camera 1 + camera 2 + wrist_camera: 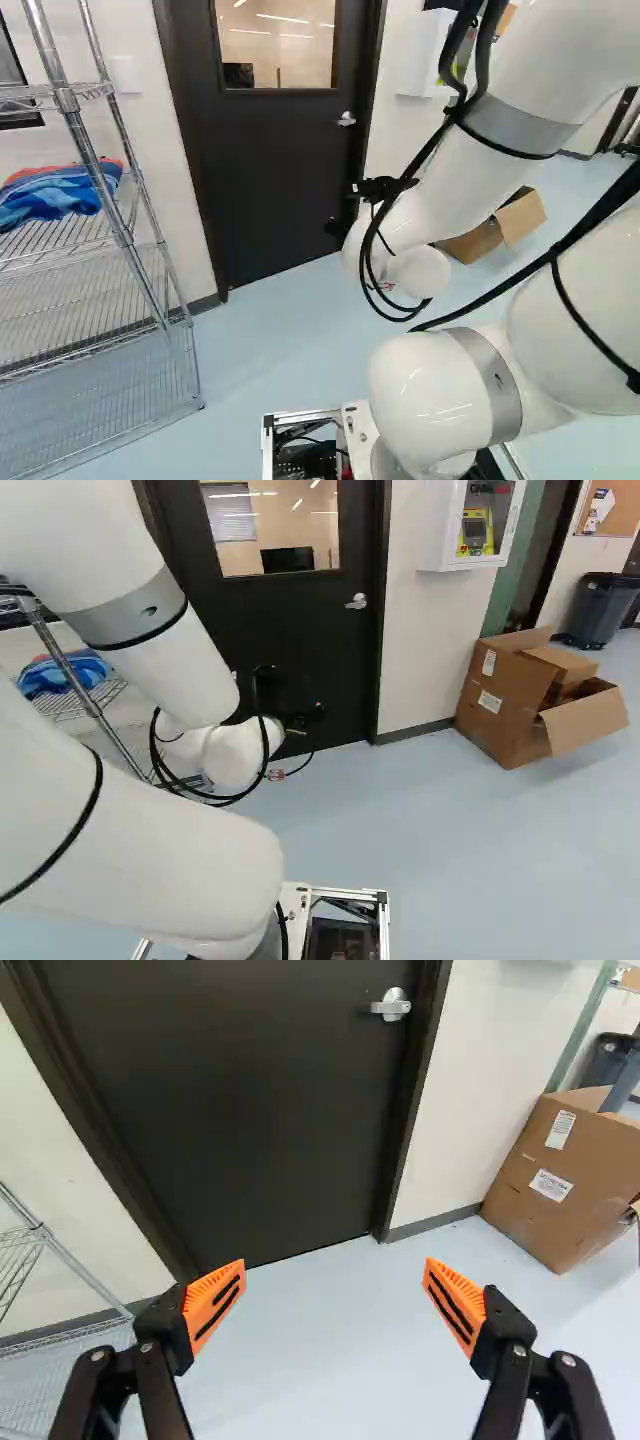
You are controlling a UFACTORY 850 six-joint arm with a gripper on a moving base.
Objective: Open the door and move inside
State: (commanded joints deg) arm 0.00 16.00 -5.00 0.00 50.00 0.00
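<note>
Wrist view: empty gripper (335, 1305) is being shown wide open, stiff, slick purchase probably being offered by the handle (391, 1006) well beyond its tip.

- Wire rack (68, 98), left
- Blue and red cloth (55, 195) on the rack, left
- Open cardboard box (500, 700), right
- White wall cabinet (446, 525) holding a yellow device (477, 532), right
- Dark bin (603, 610), far right
- Pinboard (626, 510), far right

in the left base view, the door (285, 165) is at the top middle, its handle (346, 119) near its right edge. the rack (66, 100) is at the left, with cloth (60, 195) on it. in the right base view, the box (495, 695) is on the floor (450, 850) at the right, the bin (600, 610) behind it, and a case (440, 530) hangs right of the door.
</note>
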